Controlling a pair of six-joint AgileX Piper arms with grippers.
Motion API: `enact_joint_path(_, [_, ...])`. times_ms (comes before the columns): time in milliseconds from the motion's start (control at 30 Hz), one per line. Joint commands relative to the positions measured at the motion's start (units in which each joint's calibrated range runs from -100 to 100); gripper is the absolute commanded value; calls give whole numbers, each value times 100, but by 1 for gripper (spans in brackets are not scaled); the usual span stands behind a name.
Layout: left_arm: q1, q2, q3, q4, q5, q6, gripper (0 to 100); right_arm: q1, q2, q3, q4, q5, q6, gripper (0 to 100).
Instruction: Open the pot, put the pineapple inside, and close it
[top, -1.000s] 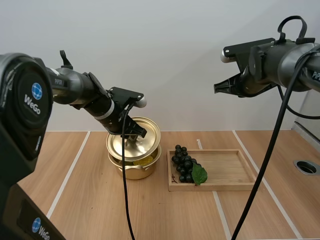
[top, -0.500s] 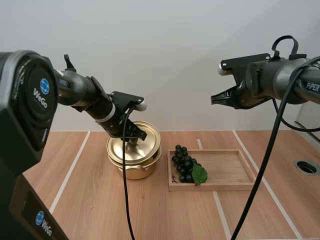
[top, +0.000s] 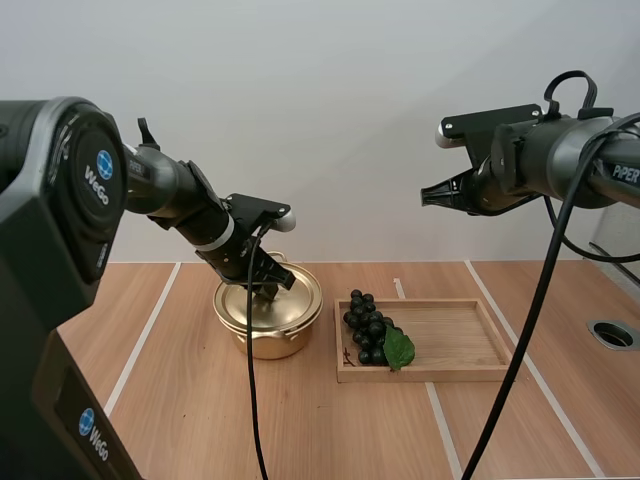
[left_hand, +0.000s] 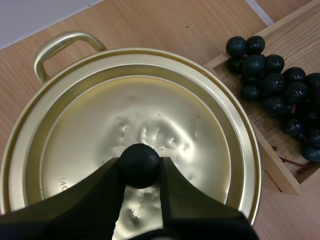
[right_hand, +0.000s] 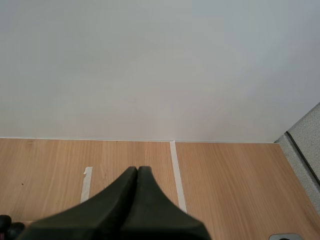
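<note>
While the knob (left_hand: 140, 157) is gripped, status is noted:
left pincer (left_hand: 140, 165): clamped on the black knob
lid (left_hand: 150, 110): seated on gold pot (top: 265, 342)
pot: on counter (top: 200, 400), just beside wooden tray (top: 455, 340)
grapes (top: 366, 325): in tray, pot-side end
right pincer (right_hand: 137, 172): raised well apart, fingers pressed together, nothing held

lid (top: 292, 297), tilted before, now flat on pot (top: 265, 343), apparently seated, left claw (top: 267, 288) lowered with it

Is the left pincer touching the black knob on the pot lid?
Touching. In the left wrist view the left pincer pinches the black knob from both sides, with no gap visible.
</note>
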Motion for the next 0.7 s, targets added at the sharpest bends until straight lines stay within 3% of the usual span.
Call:
enact_joint_path(0, [-7, 57, 3, 106, -20, 13, 0, -23, -42, 20, 11, -188, -34, 0])
enact_joint_path(133, [-7, 57, 3, 106, -74, 13, 0, -23, -42, 20, 11, -188, -34, 0])
enact_joint_path(233, [-7, 57, 3, 106, -74, 54, 11, -23, -42, 20, 11, -188, -34, 0])
enact_joint_path(333, [-7, 57, 3, 106, -57, 54, 42, -23, -42, 20, -17, -187, -34, 0])
enact_joint_path(433, [-7, 57, -10, 106, -18, 54, 100, -23, -42, 20, -19, -187, -79, 0])
enact_joint_path(667, [-7, 57, -10, 219, 224, 132, 100, -23, -42, 20, -19, -152, -146, 0])
